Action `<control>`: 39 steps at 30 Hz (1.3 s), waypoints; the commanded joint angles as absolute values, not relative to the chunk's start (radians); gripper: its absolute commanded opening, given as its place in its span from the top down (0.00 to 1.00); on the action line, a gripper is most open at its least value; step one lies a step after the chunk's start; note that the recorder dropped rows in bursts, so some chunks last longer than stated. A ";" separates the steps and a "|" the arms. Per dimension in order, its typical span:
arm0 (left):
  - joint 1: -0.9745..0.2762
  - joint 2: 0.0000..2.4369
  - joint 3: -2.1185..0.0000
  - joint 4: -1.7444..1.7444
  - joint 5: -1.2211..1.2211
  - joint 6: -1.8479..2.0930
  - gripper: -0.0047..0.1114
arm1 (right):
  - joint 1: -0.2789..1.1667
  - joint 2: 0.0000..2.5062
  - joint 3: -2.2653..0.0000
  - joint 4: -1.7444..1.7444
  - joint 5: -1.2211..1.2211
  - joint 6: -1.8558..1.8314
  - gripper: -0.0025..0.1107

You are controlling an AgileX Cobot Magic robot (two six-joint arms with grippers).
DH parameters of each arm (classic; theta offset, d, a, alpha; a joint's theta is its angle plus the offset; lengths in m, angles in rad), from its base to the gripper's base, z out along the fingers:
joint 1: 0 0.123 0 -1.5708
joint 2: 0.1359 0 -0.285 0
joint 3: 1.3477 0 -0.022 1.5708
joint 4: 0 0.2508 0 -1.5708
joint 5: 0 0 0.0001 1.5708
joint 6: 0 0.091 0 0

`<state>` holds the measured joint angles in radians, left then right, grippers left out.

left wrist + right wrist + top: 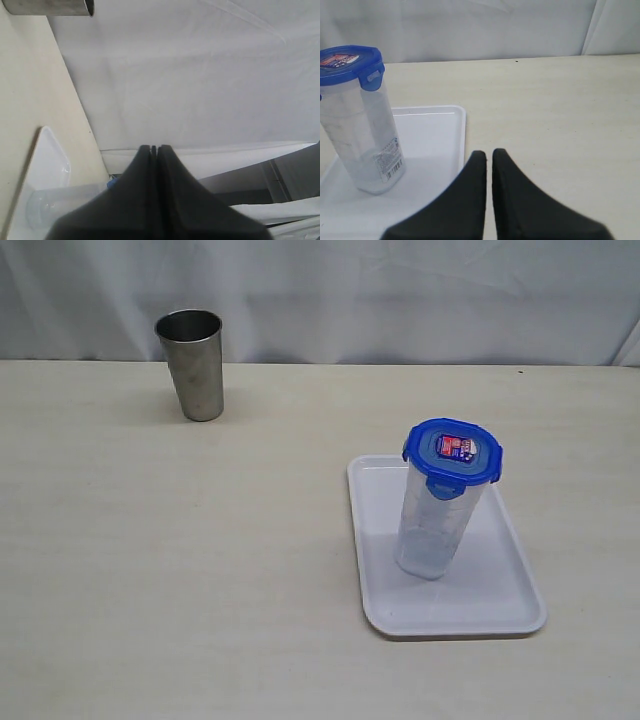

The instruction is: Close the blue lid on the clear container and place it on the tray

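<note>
In the exterior view the clear container (432, 530) stands upright on the tray (500, 612), with the blue lid (453, 452) seated on top. In the left wrist view the left gripper (154, 148) is clenched on nothing, the container partly behind its fingers. In the right wrist view the right gripper (489, 154) is closed and empty, the container ahead, off to one side and clear of its tips.

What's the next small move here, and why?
Probably just retract to rest: the blue lid sits on the clear container, standing upright on the tray; left claw and right claw are shut, empty and off it. Flap latching can't be confirmed.
</note>
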<state>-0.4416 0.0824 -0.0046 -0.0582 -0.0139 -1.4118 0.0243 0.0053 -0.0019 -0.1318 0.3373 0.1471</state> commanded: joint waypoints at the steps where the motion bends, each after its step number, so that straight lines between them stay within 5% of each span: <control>1: -0.437 0.043 0.000 -0.043 0.059 -1.330 0.96 | 0.026 0.000 0.000 -0.131 0.342 0.150 0.94; 19: -0.293 0.000 0.000 -0.152 0.000 -0.074 0.96 | 0.026 0.000 0.000 -0.131 0.342 0.150 0.94; 39: -0.108 0.000 0.000 0.006 0.094 0.090 0.96 | 0.026 0.000 0.000 -0.131 0.342 0.150 0.94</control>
